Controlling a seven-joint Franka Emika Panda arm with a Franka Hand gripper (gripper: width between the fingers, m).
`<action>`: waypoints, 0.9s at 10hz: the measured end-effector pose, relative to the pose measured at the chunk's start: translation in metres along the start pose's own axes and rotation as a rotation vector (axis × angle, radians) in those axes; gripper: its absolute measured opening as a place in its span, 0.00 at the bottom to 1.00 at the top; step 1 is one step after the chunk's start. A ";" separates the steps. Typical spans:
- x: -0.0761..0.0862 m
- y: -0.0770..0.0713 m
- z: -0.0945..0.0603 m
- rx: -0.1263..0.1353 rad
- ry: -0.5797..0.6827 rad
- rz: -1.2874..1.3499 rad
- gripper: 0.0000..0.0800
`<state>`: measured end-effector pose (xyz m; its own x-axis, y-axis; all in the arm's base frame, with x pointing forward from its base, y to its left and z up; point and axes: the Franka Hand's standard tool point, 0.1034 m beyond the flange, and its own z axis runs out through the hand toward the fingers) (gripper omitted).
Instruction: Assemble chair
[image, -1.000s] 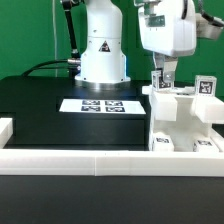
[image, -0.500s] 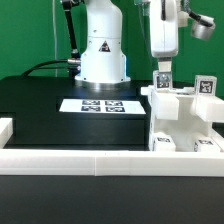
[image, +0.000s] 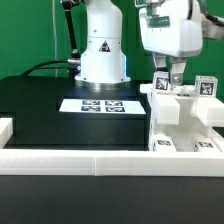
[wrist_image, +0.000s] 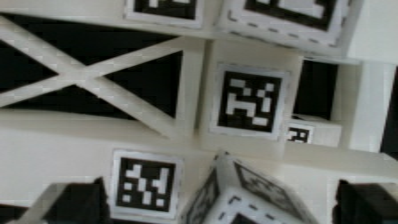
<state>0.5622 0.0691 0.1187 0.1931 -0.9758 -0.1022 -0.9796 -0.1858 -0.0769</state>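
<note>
The chair (image: 180, 115) is a stepped white structure of tagged blocks at the exterior view's right, behind the front rail. A small tagged white post (image: 161, 83) stands on its top. My gripper (image: 167, 76) hangs straight down over that post with a finger on either side. In the wrist view the post's two tagged faces (wrist_image: 214, 190) sit between my dark fingers (wrist_image: 75, 200), nearer the right one, with a wide gap showing on the left. The gripper (wrist_image: 217, 200) looks open around the post. Further chair parts with tags (wrist_image: 249, 98) lie beyond it.
A long low white rail (image: 70, 160) runs along the table's front, with a short side piece (image: 5, 128) at the exterior view's left. The marker board (image: 97, 104) lies flat mid-table. The robot base (image: 100, 50) stands behind it.
The hand turned about its vertical axis to a narrow side-on pose half a second ago, then turned to an oblique pose now. It stays over the same post on the chair.
</note>
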 end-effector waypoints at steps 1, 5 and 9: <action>0.001 0.000 0.001 0.002 0.002 -0.110 0.81; 0.008 0.000 0.003 -0.007 0.006 -0.467 0.81; 0.010 0.001 0.002 -0.040 0.036 -0.809 0.81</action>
<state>0.5630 0.0598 0.1152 0.8415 -0.5403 0.0017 -0.5386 -0.8390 -0.0781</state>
